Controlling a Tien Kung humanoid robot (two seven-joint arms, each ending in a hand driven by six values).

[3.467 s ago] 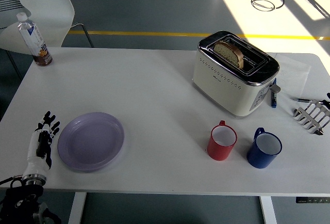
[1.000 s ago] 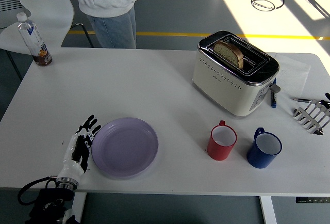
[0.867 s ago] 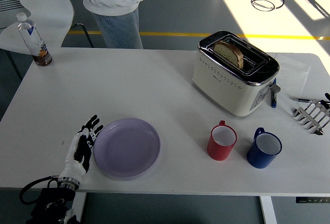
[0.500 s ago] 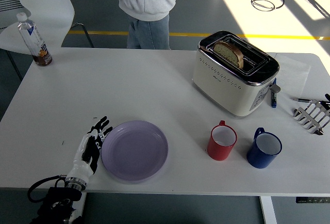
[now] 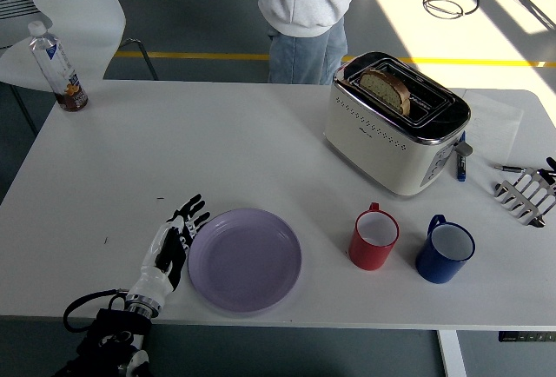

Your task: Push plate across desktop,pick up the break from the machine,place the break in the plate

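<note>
A lilac plate (image 5: 245, 259) lies flat near the table's front edge, left of centre. My left hand (image 5: 174, 242) is open, fingers straight, its side against the plate's left rim. A cream and chrome toaster (image 5: 395, 122) stands at the back right with a slice of bread (image 5: 385, 89) sticking up from its near slot. My right hand (image 5: 527, 195) is out of view; I cannot tell how its fingers stand.
A red mug (image 5: 374, 238) and a blue mug (image 5: 445, 249) stand right of the plate. A water bottle (image 5: 57, 68) stands at the far left corner. Pens (image 5: 461, 162) lie by the toaster. A person (image 5: 304, 12) stands behind the table.
My left hand has pushed the plate to the right along the front of the table. The person has walked right behind the table, toward the toaster.
</note>
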